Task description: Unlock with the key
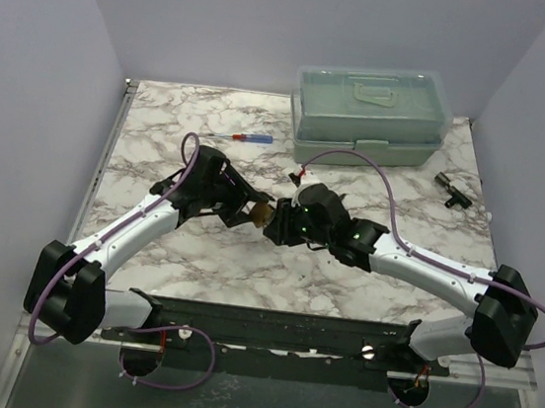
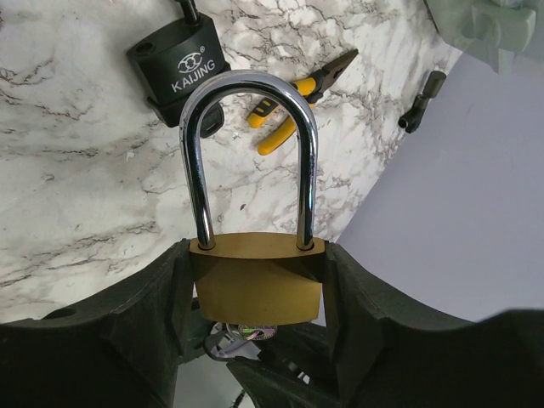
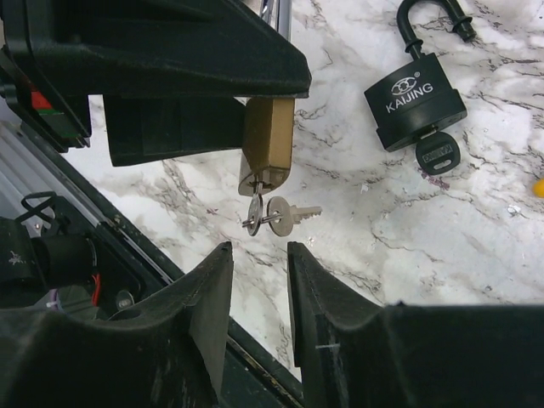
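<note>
Left gripper point(image 2: 255, 252) pinches the one brass padlock with a chrome shackle point(image 2: 255, 285) by its body; right gripper point(image 3: 257, 252), fingers slightly spread and empty, sits just below the small silver-grey bunch of two keys point(image 3: 274, 214) hanging from that lock's underside; one black padlock point(image 3: 414, 100) lies on the marble table point(image 3: 357, 238) beyond

The brass padlock point(image 2: 255, 289) has a yellow-metal body with a satin, finely brushed finish. Its shackle point(image 2: 252, 93), above the body, is polished chrome, mirror-bright. The key bunch point(image 3: 274, 214) under the body is bare silver-grey metal, smooth. The left claw point(image 2: 257, 253) flanking the body is matt black plastic. The black padlock point(image 2: 180, 64) beyond it has a matt casing. The worktop point(image 2: 76, 170) beneath is smooth and marble-patterned.
</note>
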